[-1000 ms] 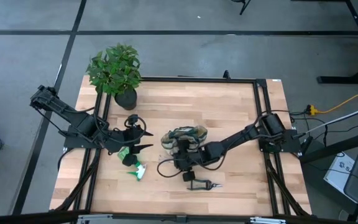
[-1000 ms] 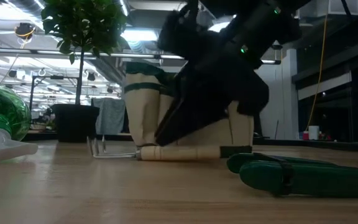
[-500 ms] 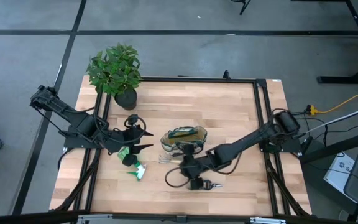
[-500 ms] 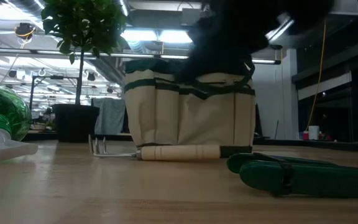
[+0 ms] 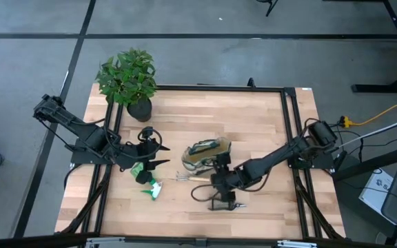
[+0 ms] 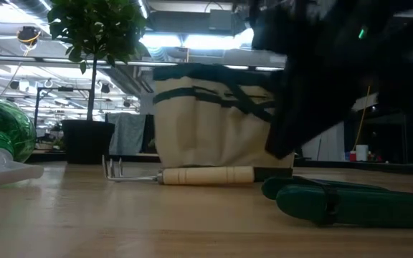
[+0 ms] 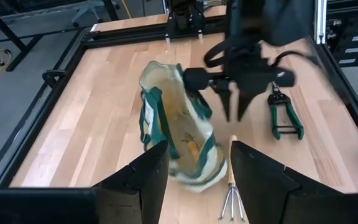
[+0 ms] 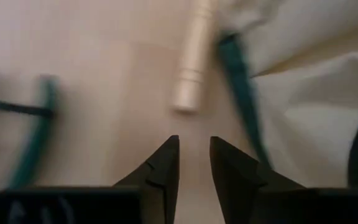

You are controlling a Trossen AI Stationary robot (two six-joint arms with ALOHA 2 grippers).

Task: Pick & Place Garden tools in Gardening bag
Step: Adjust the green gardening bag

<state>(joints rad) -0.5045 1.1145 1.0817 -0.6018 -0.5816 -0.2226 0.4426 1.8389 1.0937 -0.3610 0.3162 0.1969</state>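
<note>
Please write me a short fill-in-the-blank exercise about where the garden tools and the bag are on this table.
1. The rake has a handle made of ____.
2. The rake lies on the table in front of the ____.
3. The shears have handles coloured ____.
4. The right gripper holds ____.

Missing words: wood; bag; green; nothing

A table top (image 5: pixel 253 117) of pale, matt wooden planks is framed by black metal rails. The soft cream cloth bag with dark green fabric trim (image 6: pixel 214 122) is seen beside a small rake with a smooth light wooden handle and thin bare-metal tines (image 6: pixel 185 175), and green-handled pruning shears (image 6: pixel 350 202) of smooth, slightly shiny plastic. A glossy, translucent green plastic piece (image 6: pixel 2 132) is also shown.
</note>
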